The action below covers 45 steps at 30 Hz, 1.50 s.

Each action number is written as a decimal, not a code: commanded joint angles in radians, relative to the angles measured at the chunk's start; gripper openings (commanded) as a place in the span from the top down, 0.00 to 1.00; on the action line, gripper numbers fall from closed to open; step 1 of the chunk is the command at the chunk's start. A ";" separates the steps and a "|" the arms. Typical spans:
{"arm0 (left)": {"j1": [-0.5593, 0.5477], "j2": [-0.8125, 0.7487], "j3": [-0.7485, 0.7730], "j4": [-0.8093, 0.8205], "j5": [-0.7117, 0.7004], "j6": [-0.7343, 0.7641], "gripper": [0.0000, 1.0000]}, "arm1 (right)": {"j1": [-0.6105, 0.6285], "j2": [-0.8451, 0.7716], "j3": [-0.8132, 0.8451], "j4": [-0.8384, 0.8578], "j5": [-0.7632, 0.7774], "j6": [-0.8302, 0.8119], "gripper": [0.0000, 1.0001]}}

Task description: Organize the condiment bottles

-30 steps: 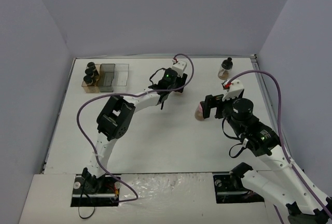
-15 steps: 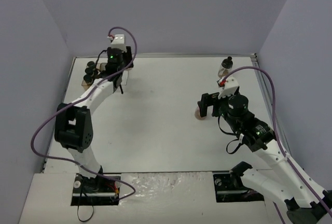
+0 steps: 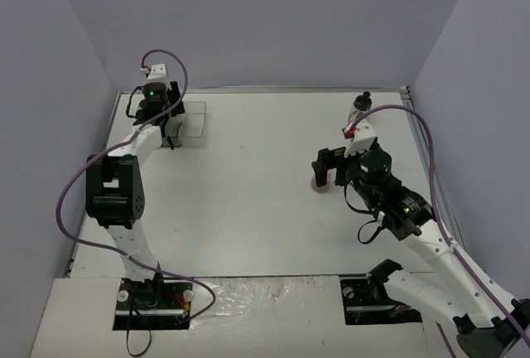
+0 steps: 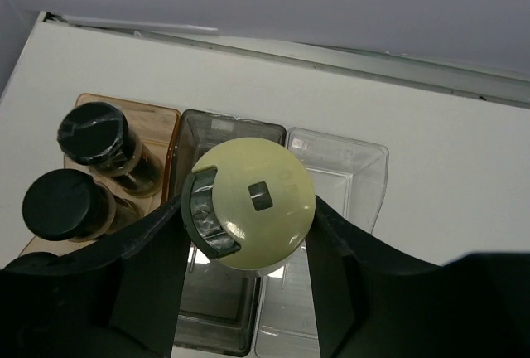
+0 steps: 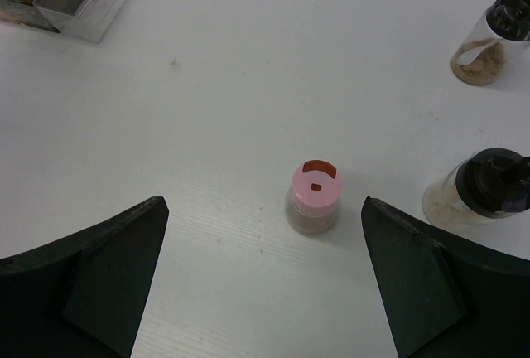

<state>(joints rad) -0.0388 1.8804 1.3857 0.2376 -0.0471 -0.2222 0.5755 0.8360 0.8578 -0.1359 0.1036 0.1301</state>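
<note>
Placement is the step in hand: the left gripper (image 4: pixel 252 234) is clamped on the yellow bottle (image 4: pixel 257 196) just under its cap. It holds the bottle upright in the air over the tray (image 4: pixel 364 152), roughly above the grey section (image 4: pixel 224 122). The brown section (image 4: pixel 149 113) beside it holds dark bottles (image 4: pixel 93 132), with two caps plain in the wrist view. A good drop would go straight down, centred between the grey walls and kept vertical, so the base does not catch a rim or lean toward the dark caps. The fingers look broad next to that narrow bay, so letting go only once the base sits on the floor, then lifting straight up, seems the safe course. The right gripper (image 5: pixel 265 205) is spread wide and holds nothing. It hangs over the pink bottle (image 5: pixel 314 198), which stands on the table with two knob bottles (image 5: pixel 476 192) near it. Its fingers should straddle the pink one without nudging the nearer knob bottle.
</note>
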 commanded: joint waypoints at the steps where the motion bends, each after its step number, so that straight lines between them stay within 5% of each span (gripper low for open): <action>1: 0.024 -0.002 0.085 0.137 0.036 -0.017 0.66 | -0.003 0.001 -0.002 0.075 0.015 -0.006 0.00; 31: 0.034 0.199 0.185 0.206 0.031 0.060 0.60 | -0.005 0.052 -0.026 0.095 0.044 -0.019 0.00; 37: 0.034 0.209 0.178 0.204 0.030 0.072 0.36 | -0.006 0.091 -0.037 0.108 0.047 -0.005 0.00; 39: 0.034 0.204 0.173 0.203 0.032 0.073 0.21 | -0.006 0.115 -0.045 0.119 0.048 0.003 0.00; 45: 0.034 0.150 0.141 0.159 0.040 0.050 0.04 | -0.007 0.198 -0.036 0.127 0.088 0.076 0.00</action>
<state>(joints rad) -0.0067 2.1330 1.5021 0.3563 -0.0219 -0.1580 0.5755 0.9770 0.8074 -0.0897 0.1362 0.1453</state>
